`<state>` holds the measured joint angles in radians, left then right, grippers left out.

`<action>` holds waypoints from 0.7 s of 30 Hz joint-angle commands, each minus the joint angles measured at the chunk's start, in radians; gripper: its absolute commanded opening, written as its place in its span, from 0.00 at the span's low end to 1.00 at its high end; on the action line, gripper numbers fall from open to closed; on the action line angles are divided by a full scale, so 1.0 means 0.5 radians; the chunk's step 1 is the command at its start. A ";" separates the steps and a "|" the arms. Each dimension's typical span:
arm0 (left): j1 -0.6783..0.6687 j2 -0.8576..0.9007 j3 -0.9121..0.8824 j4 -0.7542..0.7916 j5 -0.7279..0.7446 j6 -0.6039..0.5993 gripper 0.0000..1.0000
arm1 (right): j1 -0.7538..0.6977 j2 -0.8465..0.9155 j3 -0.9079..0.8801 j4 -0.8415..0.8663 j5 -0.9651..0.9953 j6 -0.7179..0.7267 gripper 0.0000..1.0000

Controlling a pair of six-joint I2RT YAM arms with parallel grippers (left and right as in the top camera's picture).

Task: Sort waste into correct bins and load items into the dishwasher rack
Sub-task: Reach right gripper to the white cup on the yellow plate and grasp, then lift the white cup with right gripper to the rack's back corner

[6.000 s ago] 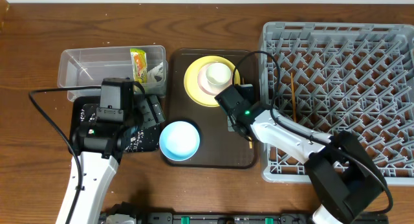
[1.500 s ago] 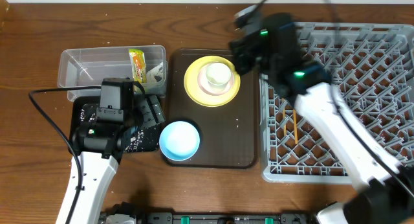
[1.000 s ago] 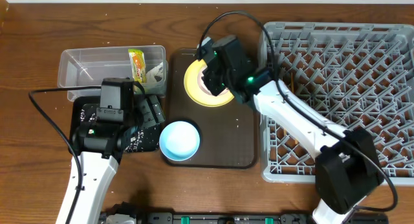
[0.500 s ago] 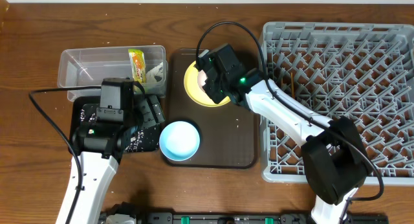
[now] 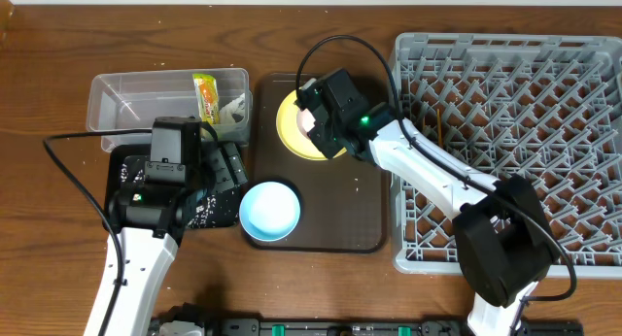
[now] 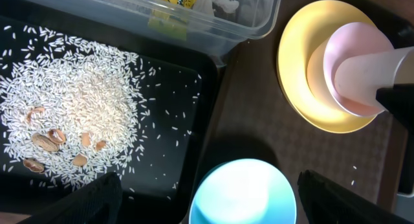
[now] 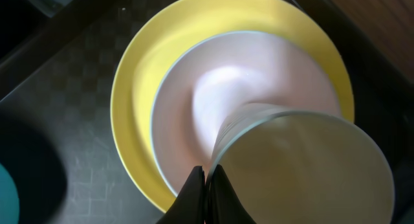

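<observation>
1. Grey plastic fills the right side of the table (image 5: 39, 45) in the overhead view. This is the dishwasher rack (image 5: 544, 103), a corner of which shows at the right edge of my left wrist view, and a thin wooden chopstick (image 5: 438, 132) lies among the pegs near its left edge.
2. From overhead, the brown serving tray (image 5: 340, 219) sits between the rack and the clear tub (image 5: 126, 101). My right arm covers most of the stacked dishes at the tray's far end.
3. My right wrist camera shows that stack plainly. The pink bowl (image 7: 181, 101) sits in the yellow plate (image 7: 129, 107), and the white cup (image 7: 304, 166) stands in the bowl.
4. My right claw (image 7: 206, 185) is pressed almost together, and its two tips pinch the cup's rim on the near side.
5. My left wrist camera shows what my left arm hides from overhead. White rice grains (image 6: 77, 114) are heaped on the black tray (image 6: 187, 153), with a few brown bits (image 6: 48, 140) among them.
6. My left claw (image 6: 208, 182) is spread wide and holds nothing. One finger is above the black tray and the other is past the light blue bowl (image 6: 242, 191), which sits on the serving tray.
7. The snack wrapper (image 5: 208, 95) and the white paper scrap (image 5: 233, 108) lie at the right end of the clear tub, just beside the black tray.
</observation>
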<state>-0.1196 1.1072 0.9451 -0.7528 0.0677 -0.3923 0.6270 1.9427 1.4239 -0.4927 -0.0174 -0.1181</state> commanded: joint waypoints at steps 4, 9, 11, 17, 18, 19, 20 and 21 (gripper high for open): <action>0.007 -0.008 0.033 -0.005 -0.018 0.006 0.90 | 0.024 -0.068 0.046 0.026 0.040 -0.005 0.01; 0.007 -0.007 0.033 -0.005 -0.018 0.005 0.90 | -0.017 -0.293 0.143 0.006 -0.089 0.002 0.01; 0.007 -0.008 0.033 -0.005 -0.018 0.005 0.90 | -0.078 -0.424 0.169 -0.003 -0.239 0.043 0.01; 0.007 -0.008 0.033 -0.005 -0.018 0.005 0.89 | -0.453 -0.711 0.171 -0.028 -0.895 0.172 0.01; 0.007 -0.008 0.033 -0.005 -0.018 0.005 0.90 | -0.537 -0.731 0.171 -0.037 -1.009 0.202 0.01; 0.007 -0.008 0.033 -0.005 -0.018 0.006 0.89 | -0.642 -0.742 0.171 -0.051 -1.147 0.233 0.01; 0.007 -0.007 0.033 -0.005 -0.018 0.005 0.89 | -0.751 -0.744 0.170 -0.064 -1.300 0.260 0.01; 0.007 -0.008 0.033 -0.005 -0.018 0.005 0.89 | -0.855 -0.737 0.169 -0.076 -1.456 0.266 0.01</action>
<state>-0.1196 1.1072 0.9451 -0.7528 0.0677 -0.3923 0.3107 1.5570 1.5112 -0.5102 -0.4622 -0.0429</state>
